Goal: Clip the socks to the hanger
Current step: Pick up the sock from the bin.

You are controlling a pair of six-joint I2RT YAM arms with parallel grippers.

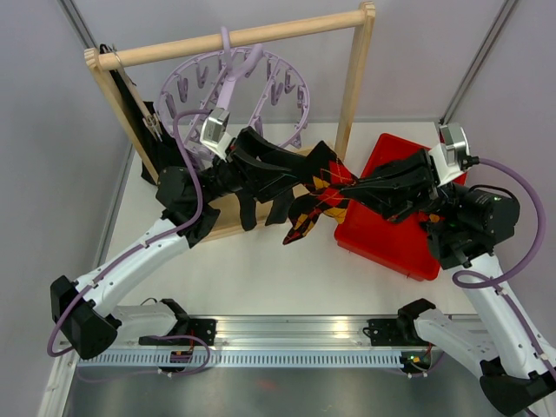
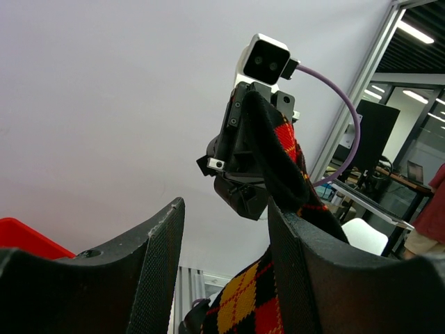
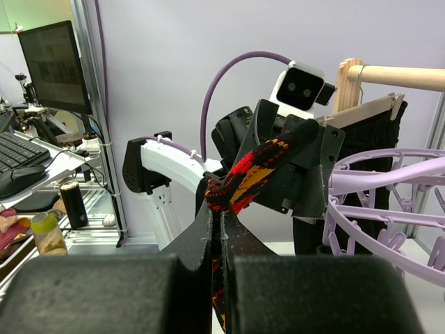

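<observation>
One argyle sock [image 1: 314, 205], black with red and yellow diamonds, hangs in the air between my two grippers. My right gripper [image 1: 349, 186] is shut on the middle of it; the right wrist view shows the sock [image 3: 259, 172] pinched between the closed fingers [image 3: 221, 212]. My left gripper [image 1: 323, 163] is open, and the sock [image 2: 259, 299] lies against its right finger [image 2: 306, 264] and dips into the gap [image 2: 226, 209]. The lilac hanger [image 1: 234, 87] hangs by its hook from the wooden rail, behind the left gripper. It also shows in the right wrist view [image 3: 389, 188].
A red bin [image 1: 391, 236] sits on the table under the right gripper. The wooden rail frame [image 1: 356, 78] stands at the back, with dark fabric [image 1: 139, 122] hanging at its left post. More black fabric [image 1: 252, 210] hangs below the left wrist by the frame's base.
</observation>
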